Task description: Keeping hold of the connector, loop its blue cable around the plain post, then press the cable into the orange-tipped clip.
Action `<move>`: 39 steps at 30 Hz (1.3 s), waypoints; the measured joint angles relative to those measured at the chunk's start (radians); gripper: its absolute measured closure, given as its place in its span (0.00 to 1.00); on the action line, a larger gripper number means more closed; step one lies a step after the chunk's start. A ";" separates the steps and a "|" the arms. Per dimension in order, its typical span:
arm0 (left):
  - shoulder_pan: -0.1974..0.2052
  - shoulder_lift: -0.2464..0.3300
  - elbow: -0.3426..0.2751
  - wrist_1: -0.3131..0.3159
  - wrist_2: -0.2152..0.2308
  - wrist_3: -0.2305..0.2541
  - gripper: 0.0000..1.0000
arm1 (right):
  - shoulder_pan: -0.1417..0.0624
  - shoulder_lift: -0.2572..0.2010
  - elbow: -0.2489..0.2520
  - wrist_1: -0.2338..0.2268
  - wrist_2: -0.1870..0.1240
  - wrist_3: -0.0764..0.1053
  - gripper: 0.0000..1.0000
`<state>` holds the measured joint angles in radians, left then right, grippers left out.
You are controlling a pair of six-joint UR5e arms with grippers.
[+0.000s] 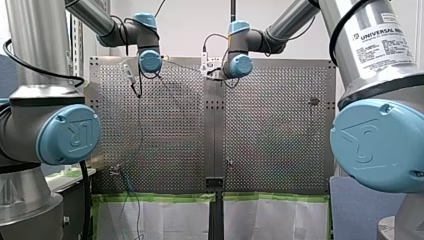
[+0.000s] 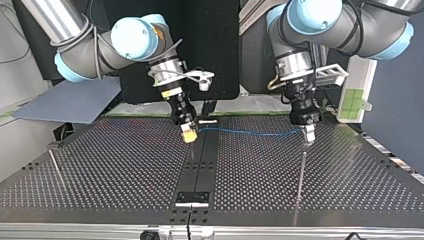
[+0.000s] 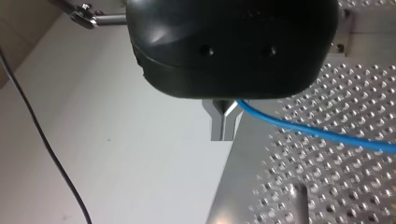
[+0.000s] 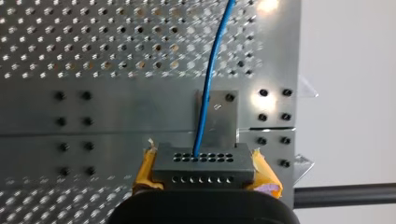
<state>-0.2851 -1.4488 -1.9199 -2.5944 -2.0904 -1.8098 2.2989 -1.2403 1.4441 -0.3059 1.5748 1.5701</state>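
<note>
Though near the table (image 4: 280, 56) edge, right end effector (image 2: 189, 134) around the connector (image 4: 203, 169).

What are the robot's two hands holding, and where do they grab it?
My right gripper clamps the connector by its two sides between yellow pads. My left gripper seems to pinch the blue cable farther along, between metal fingers.
</note>
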 joint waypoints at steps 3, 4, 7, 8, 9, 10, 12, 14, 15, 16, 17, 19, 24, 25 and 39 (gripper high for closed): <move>0.022 -0.016 0.029 -0.029 0.012 -0.002 1.00 | 0.000 0.002 -0.024 0.004 -0.020 0.001 1.00; 0.031 -0.020 0.040 -0.040 0.019 -0.006 1.00 | 0.000 0.002 -0.031 0.004 -0.024 0.001 1.00; 0.053 -0.022 0.064 -0.064 0.038 -0.020 1.00 | -0.001 0.003 -0.053 0.004 -0.035 0.002 1.00; 0.060 -0.022 0.071 -0.071 0.045 -0.026 1.00 | -0.001 0.004 -0.060 0.004 -0.039 0.002 1.00; 0.067 -0.022 0.078 -0.078 0.051 -0.031 1.00 | -0.001 0.005 -0.065 0.003 -0.043 0.002 1.00; 0.077 -0.022 0.088 -0.084 0.061 -0.038 1.00 | -0.002 0.005 -0.069 0.003 -0.046 0.003 1.00; 0.094 -0.023 0.105 -0.090 0.078 -0.044 1.00 | -0.004 0.007 -0.077 0.002 -0.051 0.004 1.00; 0.115 -0.023 0.124 -0.093 0.099 -0.048 1.00 | -0.005 0.010 -0.083 0.002 -0.053 0.004 1.00; 0.124 -0.023 0.131 -0.094 0.108 -0.050 1.00 | -0.006 0.012 -0.086 0.002 -0.054 0.004 1.00; 0.137 -0.024 0.138 -0.094 0.121 -0.054 1.00 | -0.006 0.014 -0.088 0.002 -0.054 0.005 1.00; 0.146 -0.025 0.143 -0.094 0.130 -0.057 1.00 | -0.007 0.017 -0.092 0.002 -0.054 0.005 1.00; 0.166 -0.031 0.153 -0.094 0.150 -0.067 1.00 | -0.008 0.020 -0.097 0.001 -0.054 0.005 1.00; 0.207 -0.056 0.167 -0.090 0.191 -0.087 1.00 | -0.010 0.026 -0.113 -0.003 -0.055 0.006 1.00; 0.219 -0.065 0.168 -0.087 0.203 -0.091 1.00 | -0.011 0.027 -0.116 -0.003 -0.055 0.006 1.00; 0.352 -0.178 0.195 -0.046 0.319 -0.110 1.00 | -0.010 0.098 -0.194 0.001 -0.057 0.005 1.00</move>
<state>0.0666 -1.6263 -1.7249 -2.6406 -1.7710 -1.9202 2.2890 -1.1418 1.2504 -0.3045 1.5174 1.5752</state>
